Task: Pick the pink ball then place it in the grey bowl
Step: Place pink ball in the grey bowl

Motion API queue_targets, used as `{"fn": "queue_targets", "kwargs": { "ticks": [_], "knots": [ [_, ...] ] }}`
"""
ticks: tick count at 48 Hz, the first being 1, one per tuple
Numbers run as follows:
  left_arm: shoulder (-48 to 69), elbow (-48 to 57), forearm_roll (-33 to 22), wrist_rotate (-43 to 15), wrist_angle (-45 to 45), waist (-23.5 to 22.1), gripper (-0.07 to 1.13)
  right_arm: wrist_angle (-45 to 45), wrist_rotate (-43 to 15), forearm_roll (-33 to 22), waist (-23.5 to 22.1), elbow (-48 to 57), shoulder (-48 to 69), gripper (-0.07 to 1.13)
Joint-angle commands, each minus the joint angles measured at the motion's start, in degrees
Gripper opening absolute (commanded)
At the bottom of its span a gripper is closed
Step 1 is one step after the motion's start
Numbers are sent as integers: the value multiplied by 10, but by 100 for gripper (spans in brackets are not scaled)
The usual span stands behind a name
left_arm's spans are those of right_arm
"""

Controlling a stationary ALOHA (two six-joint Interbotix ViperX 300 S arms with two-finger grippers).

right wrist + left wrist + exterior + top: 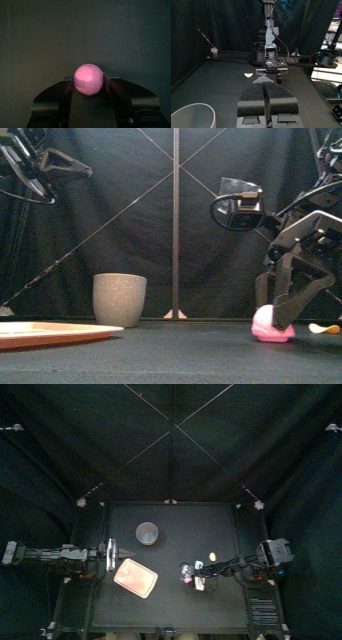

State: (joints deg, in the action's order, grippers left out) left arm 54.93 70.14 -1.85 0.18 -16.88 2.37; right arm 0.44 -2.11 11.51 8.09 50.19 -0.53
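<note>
Right gripper (283,318): down at table level on the right side of the table. Its jaws flank the pink ball and appear pressed against both of its sides.
Pink ball (89,79): seated between the right jaws. The front view shows it resting on the table (160,353), not lifted.
Small yellow toy (321,328): on the table just beside the right gripper, towards the right edge, and not touched.
Grey bowl (119,298): upright at mid-table towards the back, well apart from the ball. Nothing shows above its rim.
Pink tray (54,332): flat at the front left, and it looks bare.
Left gripper (268,85): at rest over the left side, with its jaws together on nothing.
Done, by judgement: the approach is complete and the grasp seems made.
Left to do: lift the ball, carry it left and back to above the bowl, and release it inside.
Progress: early, with the pick not yet confirmed by a lift.
</note>
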Motion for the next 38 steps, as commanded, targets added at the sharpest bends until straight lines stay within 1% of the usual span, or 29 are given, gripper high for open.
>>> {"fn": "queue_targets", "kwargs": {
  "ticks": [1,4,8,15,19,28,32,38],
  "knots": [
    [-3,-7,-2,0,-5,2,6,-6,4,-6,-2,-26,9,72],
    [-3,-6,-2,-1,-5,3,6,-15,6,-19,-11,-49,9,72],
    [-3,-6,-2,-1,-7,4,6,-32,8,-50,-36,-90,6,72],
    [-3,-6,-2,0,-10,7,6,-69,4,-144,-105,-171,-11,72],
    [-3,-5,-2,0,-10,11,6,-94,0,-176,-146,-219,-33,72],
    [-3,-3,-7,1,-10,16,6,-133,0,-172,-222,-325,-106,72],
    [-3,0,-11,0,-11,16,6,-133,1,-169,-240,-362,-139,72],
    [-2,1,-16,-2,-11,16,6,-124,0,-167,-250,-403,-173,72]
  ]
}}
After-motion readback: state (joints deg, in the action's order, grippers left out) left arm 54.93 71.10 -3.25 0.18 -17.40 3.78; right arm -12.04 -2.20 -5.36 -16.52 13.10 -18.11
